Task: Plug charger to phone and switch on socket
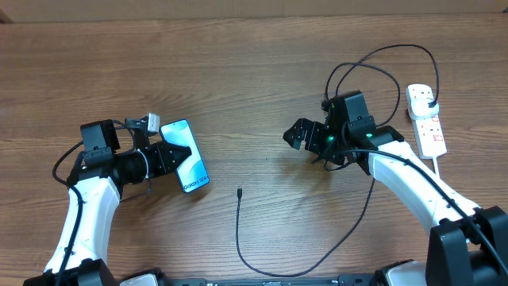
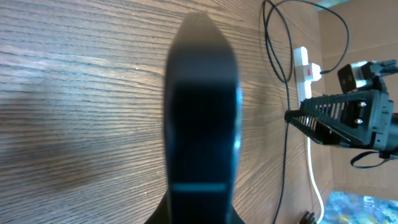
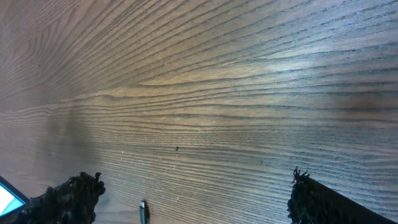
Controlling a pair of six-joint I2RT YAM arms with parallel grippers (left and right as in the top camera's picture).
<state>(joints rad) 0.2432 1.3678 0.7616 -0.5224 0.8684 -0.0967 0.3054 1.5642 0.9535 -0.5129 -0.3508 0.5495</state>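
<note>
The phone (image 1: 190, 159), its light-blue screen lit, is held well above the wooden table with my left gripper (image 1: 171, 155) shut on its left edge. In the left wrist view the phone (image 2: 202, 106) shows edge-on as a dark blurred slab rising from the jaws. The charger cable's connector tip (image 1: 239, 191) lies free on the table, right of the phone. The cable loops along the front edge and up to a black plug (image 1: 429, 98) on the white socket (image 1: 426, 119) at far right. My right gripper (image 1: 305, 137) hovers open at centre, with the connector tip (image 3: 143, 211) near its left finger (image 3: 71, 198).
The charger cable (image 1: 349, 238) curves under my right arm and arcs behind it at the back (image 1: 389, 52). The socket's thick white cord (image 1: 444, 171) runs toward the front right. A corner of the phone (image 3: 9, 195) shows at the right wrist view's lower left.
</note>
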